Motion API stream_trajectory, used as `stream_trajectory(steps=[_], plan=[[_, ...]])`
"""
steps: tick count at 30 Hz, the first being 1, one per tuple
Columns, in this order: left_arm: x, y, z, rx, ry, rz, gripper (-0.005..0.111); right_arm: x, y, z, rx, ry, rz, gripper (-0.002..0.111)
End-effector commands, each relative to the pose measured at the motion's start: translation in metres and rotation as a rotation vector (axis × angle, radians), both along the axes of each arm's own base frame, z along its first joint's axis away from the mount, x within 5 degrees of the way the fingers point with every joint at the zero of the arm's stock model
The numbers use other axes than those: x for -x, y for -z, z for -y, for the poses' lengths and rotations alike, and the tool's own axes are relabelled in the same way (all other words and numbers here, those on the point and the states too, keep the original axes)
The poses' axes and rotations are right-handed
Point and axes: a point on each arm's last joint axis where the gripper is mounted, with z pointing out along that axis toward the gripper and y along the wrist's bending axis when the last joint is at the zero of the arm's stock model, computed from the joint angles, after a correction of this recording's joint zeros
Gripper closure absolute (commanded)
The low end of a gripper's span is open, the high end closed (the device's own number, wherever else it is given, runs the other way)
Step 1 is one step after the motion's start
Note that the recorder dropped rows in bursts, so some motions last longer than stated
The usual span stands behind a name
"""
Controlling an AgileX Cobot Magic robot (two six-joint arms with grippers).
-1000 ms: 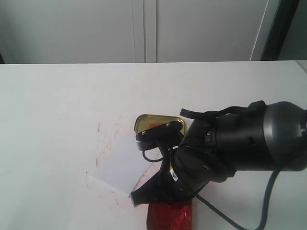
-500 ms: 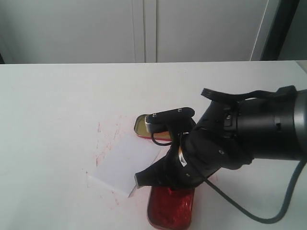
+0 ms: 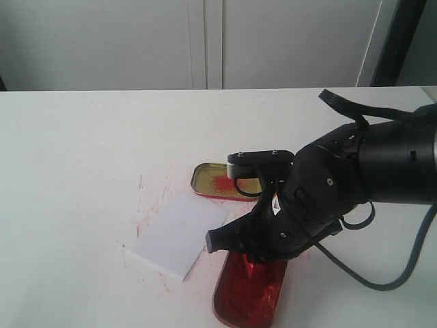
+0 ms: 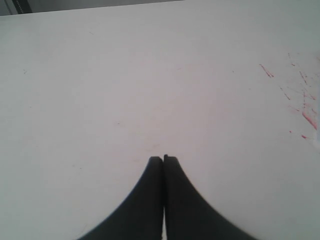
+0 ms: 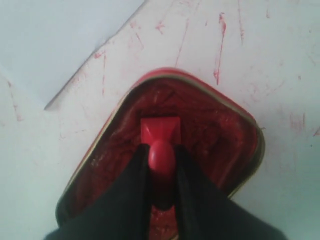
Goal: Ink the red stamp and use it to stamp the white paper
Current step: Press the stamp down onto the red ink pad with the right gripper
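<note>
My right gripper is shut on the knobbed handle of the red stamp, whose square base sits inside the oblong red ink tin. In the exterior view the right gripper hangs over the near-side ink tin, and the stamp itself is mostly hidden by the arm. The white paper lies just left of the tin; its corner shows in the right wrist view as the white paper. My left gripper is shut and empty over bare white tabletop, out of the exterior view.
The gold-lined tin lid with a red smear lies behind the ink tin, partly covered by the right arm. Red ink streaks mark the tabletop around the paper. White cabinet doors stand beyond the table's far edge.
The right arm has moved right and lifted back, uncovering more of the lid and the ink tin. The paper has not moved.
</note>
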Motion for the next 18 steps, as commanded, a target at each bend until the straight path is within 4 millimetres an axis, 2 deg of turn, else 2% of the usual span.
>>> stream_trajectory(steps=[1, 5, 18], plan=[[0.000, 0.001, 0.000, 0.002, -0.002, 0.003, 0.107, -0.003, -0.002, 0.000, -0.006, -0.017, 0.011, 0.108], [0.000, 0.001, 0.000, 0.002, -0.002, 0.003, 0.107, -0.004, 0.011, -0.004, -0.005, -0.028, -0.036, 0.108], [0.000, 0.001, 0.000, 0.002, -0.002, 0.003, 0.107, -0.005, 0.010, -0.006, -0.039, -0.004, -0.035, 0.108]])
